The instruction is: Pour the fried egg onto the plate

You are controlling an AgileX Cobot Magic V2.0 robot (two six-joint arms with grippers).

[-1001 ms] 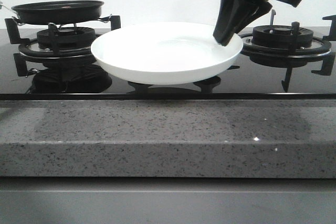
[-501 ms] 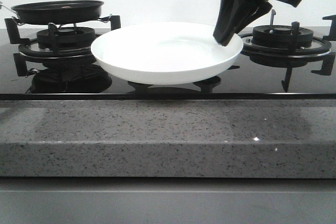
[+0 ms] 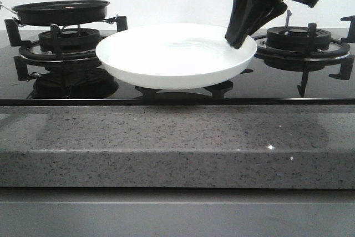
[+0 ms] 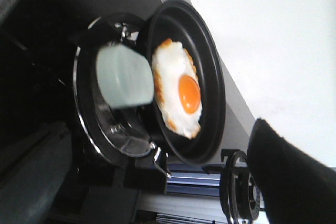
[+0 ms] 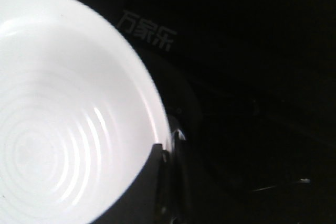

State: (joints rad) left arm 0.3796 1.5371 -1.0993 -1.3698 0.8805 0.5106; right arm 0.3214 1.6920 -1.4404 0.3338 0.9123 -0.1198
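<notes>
A fried egg [image 4: 178,90] with an orange yolk lies flat in the black pan [image 4: 210,93], which rests on the left burner [image 3: 66,43]. In the front view the pan [image 3: 61,10] hides the egg behind its rim. The pan's pale green handle [image 4: 123,74] points toward my left gripper [image 4: 163,182], which is open, its fingers wide apart and short of the handle. The white plate [image 3: 172,54] is level over the middle of the stove. My right gripper [image 3: 239,36] is shut on its right rim. The right wrist view shows the plate [image 5: 63,108] with the gripper [image 5: 165,153] clamped on the rim.
A second burner grate [image 3: 302,40] stands to the right of the plate. The black glass cooktop [image 3: 277,84] ends at a speckled grey counter edge [image 3: 177,142] in front. A white wall is behind the stove.
</notes>
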